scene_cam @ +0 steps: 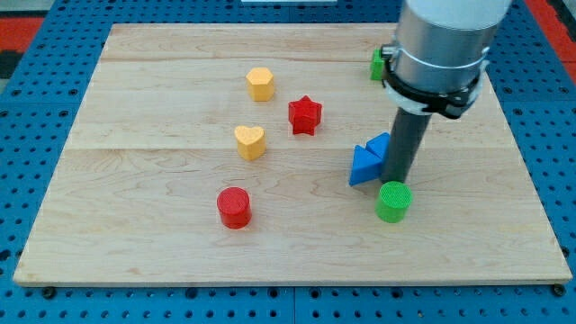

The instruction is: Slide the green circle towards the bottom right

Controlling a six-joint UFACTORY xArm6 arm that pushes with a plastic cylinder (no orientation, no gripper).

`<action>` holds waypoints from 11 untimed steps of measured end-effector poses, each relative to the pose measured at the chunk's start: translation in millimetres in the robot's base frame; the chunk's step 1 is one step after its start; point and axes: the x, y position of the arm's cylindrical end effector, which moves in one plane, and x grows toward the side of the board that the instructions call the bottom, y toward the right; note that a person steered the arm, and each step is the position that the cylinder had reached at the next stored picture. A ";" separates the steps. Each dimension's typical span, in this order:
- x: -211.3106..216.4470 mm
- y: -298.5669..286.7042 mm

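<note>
Camera view's near right of the pale wooden worktop (135, 243) holds the green circular block (393, 201). Just behind it, touching or nearly so, stands the tool, a plain dark rod with nothing to open or hold; its tip (397, 183) is beside the blue triangular block (364, 165). Judged: pushing underway; next, press down-right.

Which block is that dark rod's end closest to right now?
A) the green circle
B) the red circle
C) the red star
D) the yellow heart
A: my tip sits right at the upper edge of the green circle, with the blue triangle just to the view's left of the rod.
</note>
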 end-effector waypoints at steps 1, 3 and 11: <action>0.0 25.9; 18.1 66.2; 74.4 -24.1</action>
